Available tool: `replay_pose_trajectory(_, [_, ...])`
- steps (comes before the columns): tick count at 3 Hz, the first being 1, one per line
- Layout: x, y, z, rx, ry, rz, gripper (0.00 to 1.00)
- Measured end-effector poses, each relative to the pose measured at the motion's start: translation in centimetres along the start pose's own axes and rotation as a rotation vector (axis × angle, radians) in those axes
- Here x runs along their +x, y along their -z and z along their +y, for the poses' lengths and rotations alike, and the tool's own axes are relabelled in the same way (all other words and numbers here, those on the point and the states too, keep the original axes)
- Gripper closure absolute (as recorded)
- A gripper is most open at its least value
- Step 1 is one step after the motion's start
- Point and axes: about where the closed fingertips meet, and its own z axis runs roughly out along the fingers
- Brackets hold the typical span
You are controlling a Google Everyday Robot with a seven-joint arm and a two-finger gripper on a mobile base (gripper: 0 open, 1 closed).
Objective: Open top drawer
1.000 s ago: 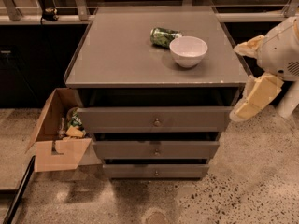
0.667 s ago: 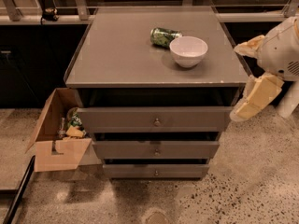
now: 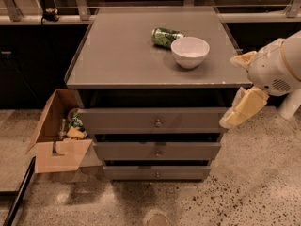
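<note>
The top drawer [image 3: 122,120] is the widest of three grey fronts under the grey tabletop [image 3: 117,55]. It has a small round metal knob [image 3: 158,123] at its middle. A dark gap shows between its upper edge and the tabletop, and its inside is not visible. My gripper [image 3: 241,86] hangs at the cabinet's right front corner, level with the top drawer and right of its end. Its cream fingers [image 3: 245,108] stand apart, holding nothing and away from the knob.
A white bowl [image 3: 190,51] and a green can [image 3: 165,36] lying on its side sit on the tabletop. An open cardboard box [image 3: 56,149] with rubbish stands on the floor left of the drawers. Two narrower drawers [image 3: 131,150] sit below. A dark counter runs behind.
</note>
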Motion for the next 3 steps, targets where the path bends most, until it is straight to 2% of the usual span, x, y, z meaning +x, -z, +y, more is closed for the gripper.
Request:
replay_pose_trajectory(1, [0.87, -2.07, -0.39, 0.030, -0.028, -0.030, 0.00])
replay_pose_trajectory(3, [0.75, -2.14, -0.71, 0.043, -0.028, -0.034, 0.50])
